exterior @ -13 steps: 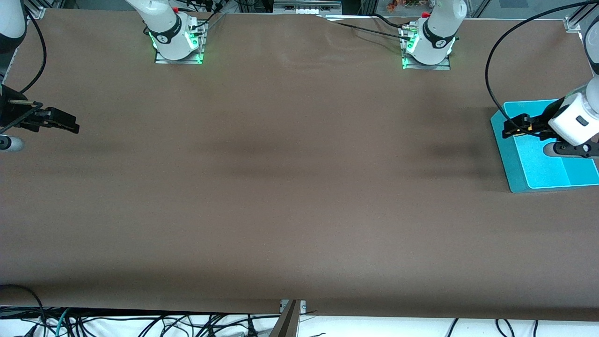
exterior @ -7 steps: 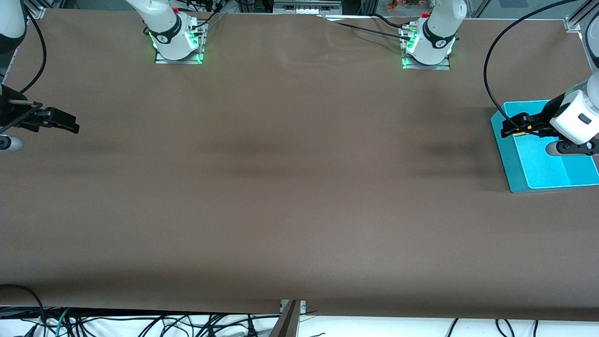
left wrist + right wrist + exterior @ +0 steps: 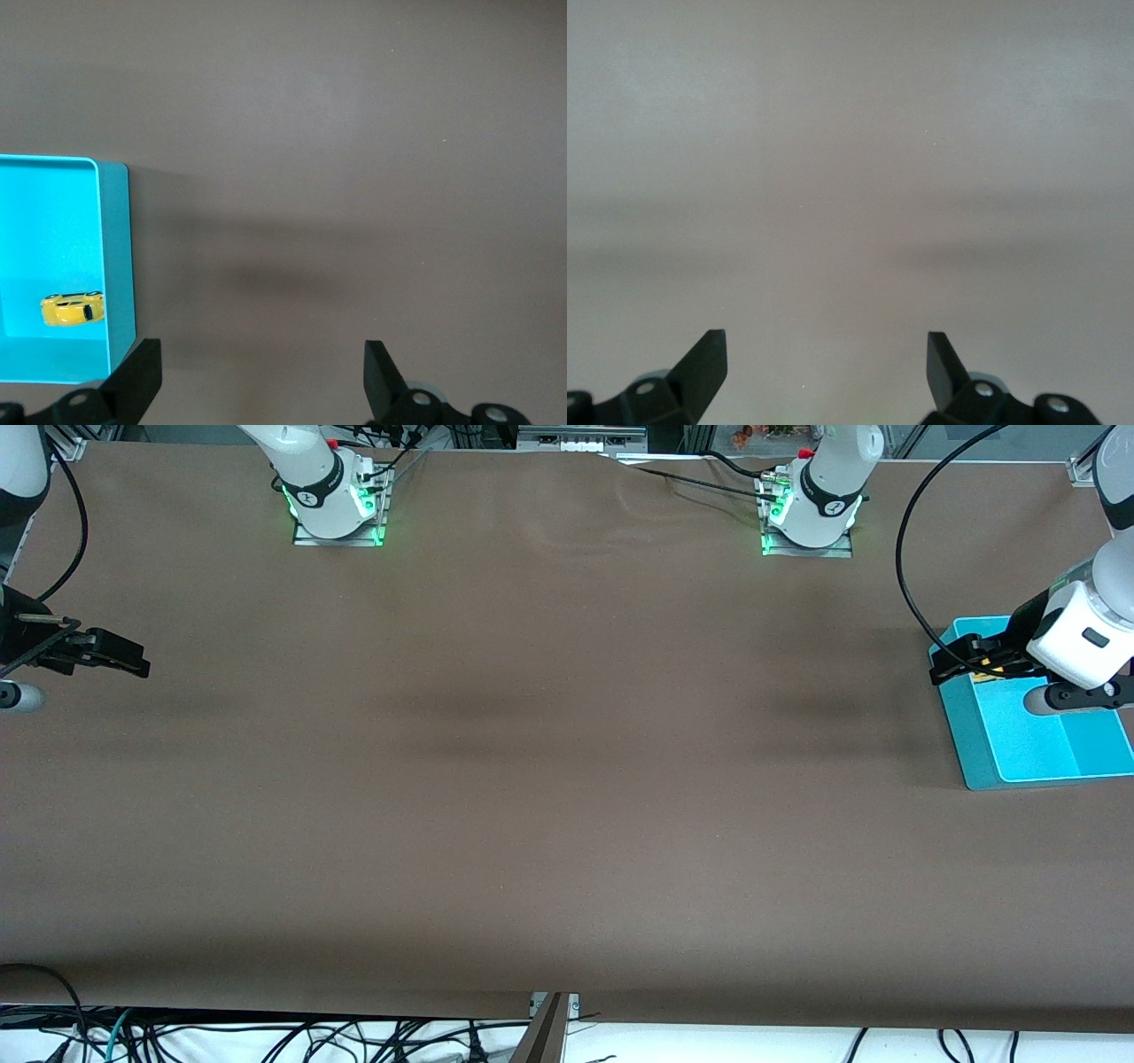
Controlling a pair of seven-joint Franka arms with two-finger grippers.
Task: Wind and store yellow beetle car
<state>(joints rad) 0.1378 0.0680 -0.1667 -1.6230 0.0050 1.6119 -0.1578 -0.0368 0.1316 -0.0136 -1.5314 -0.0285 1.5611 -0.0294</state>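
The yellow beetle car [image 3: 73, 308] lies on its wheels inside the teal tray [image 3: 115, 257], close to the tray's wall; in the front view a bit of yellow [image 3: 985, 677] shows under the left gripper's fingers. My left gripper [image 3: 946, 667] is open and empty, up over the tray's edge that faces the right arm's end; in the left wrist view [image 3: 261, 376] its gap is over bare brown table beside the tray. My right gripper [image 3: 133, 661] is open and empty and waits at the right arm's end of the table; it also shows in the right wrist view [image 3: 827, 363].
The teal tray [image 3: 974, 753] sits at the left arm's end of the brown table. A black cable loops above the tray. Both arm bases stand along the top edge.
My left gripper has moved a little higher, from high above the tray toward the right arm's end and now hangs over the tray's edge. The right arm has not moved.
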